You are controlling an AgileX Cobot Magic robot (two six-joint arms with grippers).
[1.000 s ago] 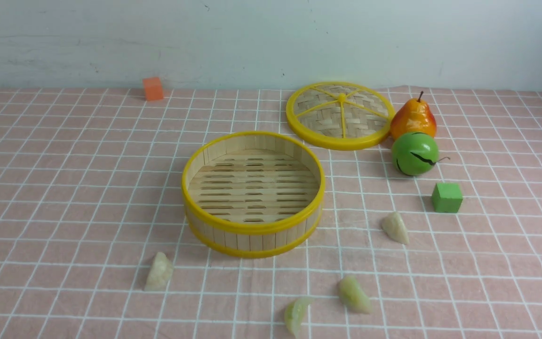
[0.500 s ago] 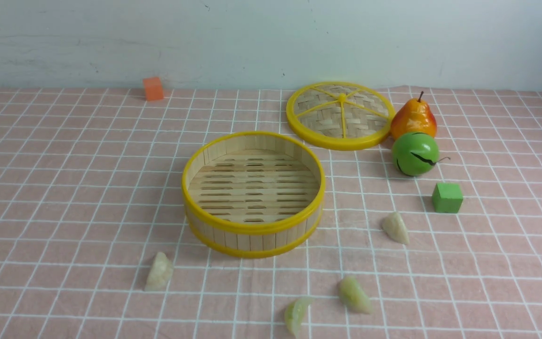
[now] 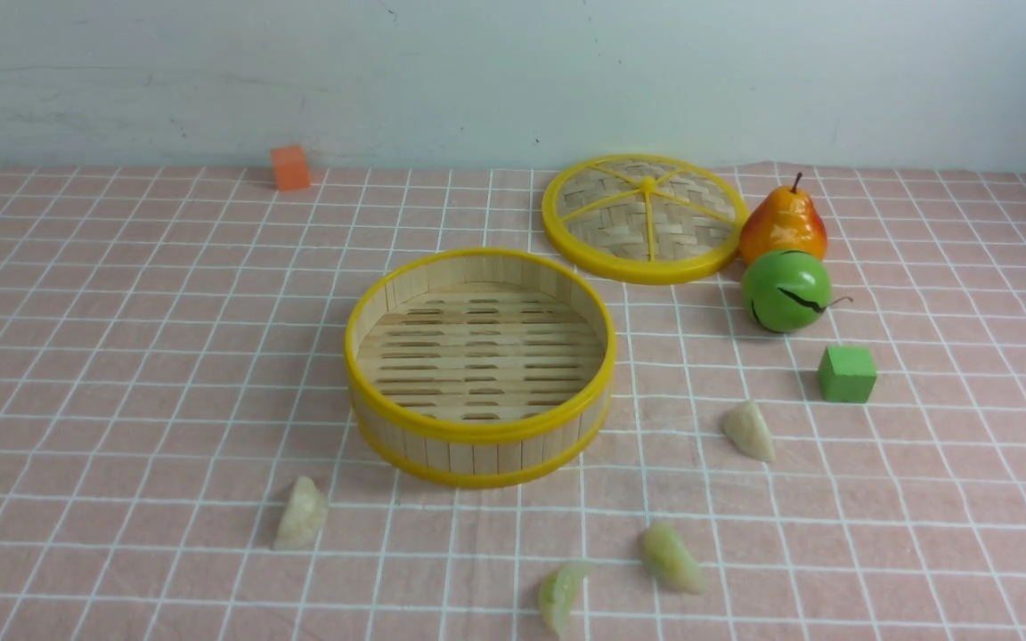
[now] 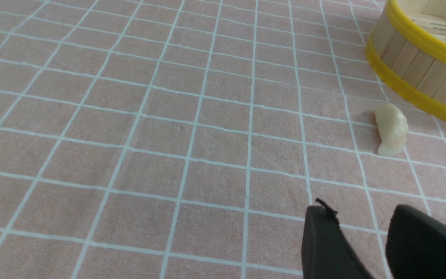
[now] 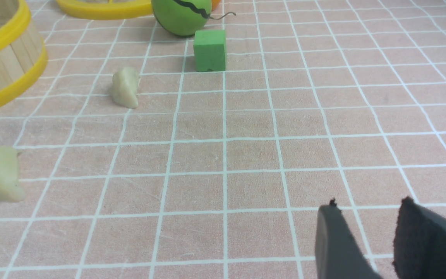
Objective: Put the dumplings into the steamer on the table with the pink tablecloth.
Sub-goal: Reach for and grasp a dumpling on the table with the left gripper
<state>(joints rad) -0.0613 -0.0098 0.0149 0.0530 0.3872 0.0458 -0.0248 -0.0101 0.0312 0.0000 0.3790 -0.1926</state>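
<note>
Seeing the translucent crescent dumplings (image 3: 301, 514) scattered around your round yellow-rimmed bamboo steamer (image 3: 477, 434), share them: left gripper (image 4: 362, 212) and right gripper (image 5: 368, 206) hang parted, empty.

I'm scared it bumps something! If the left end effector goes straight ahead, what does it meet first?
Probably only bare tablecloth, with the whitish dumpling off to the right, just short of the steamer; depth is unclear.
</note>
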